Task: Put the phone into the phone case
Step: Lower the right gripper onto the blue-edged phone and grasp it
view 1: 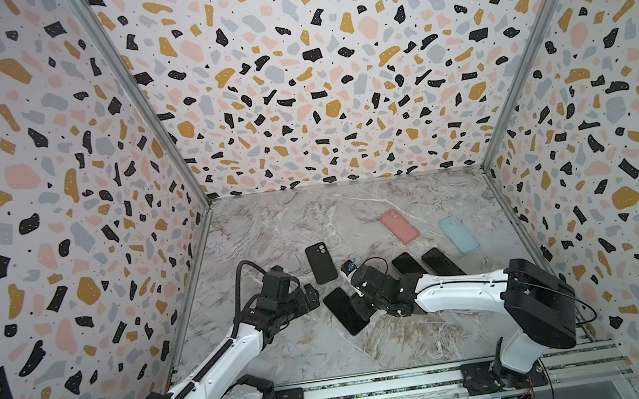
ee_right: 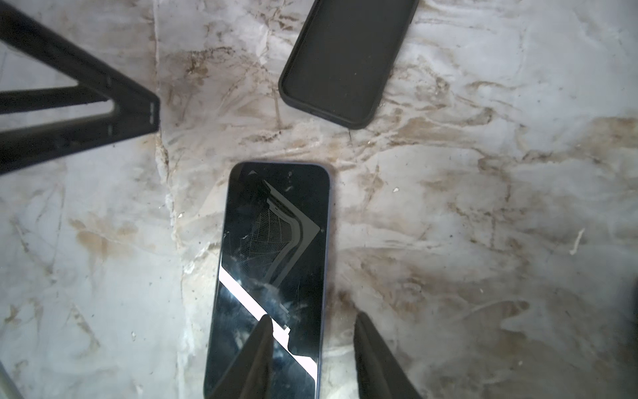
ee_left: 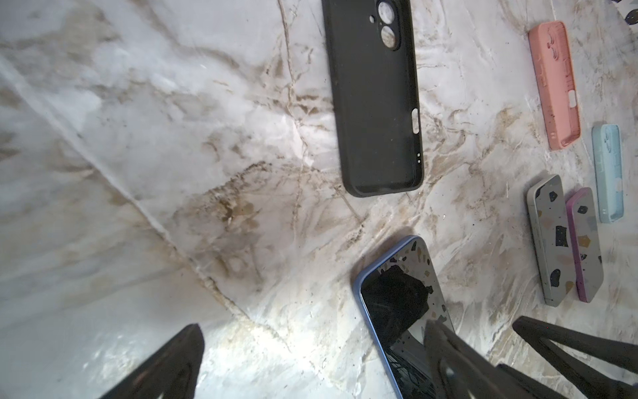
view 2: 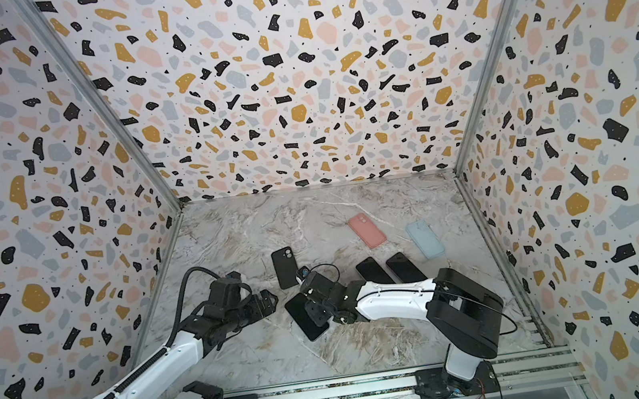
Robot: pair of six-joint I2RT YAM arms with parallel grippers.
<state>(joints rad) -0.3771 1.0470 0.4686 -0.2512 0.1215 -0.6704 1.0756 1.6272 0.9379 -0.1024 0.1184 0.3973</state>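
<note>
Right wrist view gave me the clearest look. The phone (ee_right: 272, 241) lay flat and screen-up on the marble counter (ee_right: 483, 207), dark glass with a blue rim, and it was not in any case. The right fingers (ee_right: 259, 359) stood partly spread with clear space between them. One tip was over the near end of the screen and the other was off the phone's long edge, over bare counter, so they pinched nothing. I could not tell whether the tip over the glass touched it. Past the phone's far end, with a strip of counter between, sat the black case (ee_right: 340, 62), hollow side up and empty.

The left fingers (ee_left: 165, 366) were spread wide and held nothing. In the left wrist view one of them crossed a corner of the phone's screen; I could not tell if it made contact.

In both top views the left fingers hovered just left of the phone (view 1: 343, 310), the right fingers sat at its right edge, and the black case (view 1: 321, 263) lay just behind it. Farther back on the right lay a pink case (view 1: 399, 226) and a light-blue case (view 1: 458, 234). A second phone (view 1: 408, 264) and a third phone (view 1: 441, 262) lay side by side, their near ends hidden by the right arm (view 1: 459, 287).
</note>
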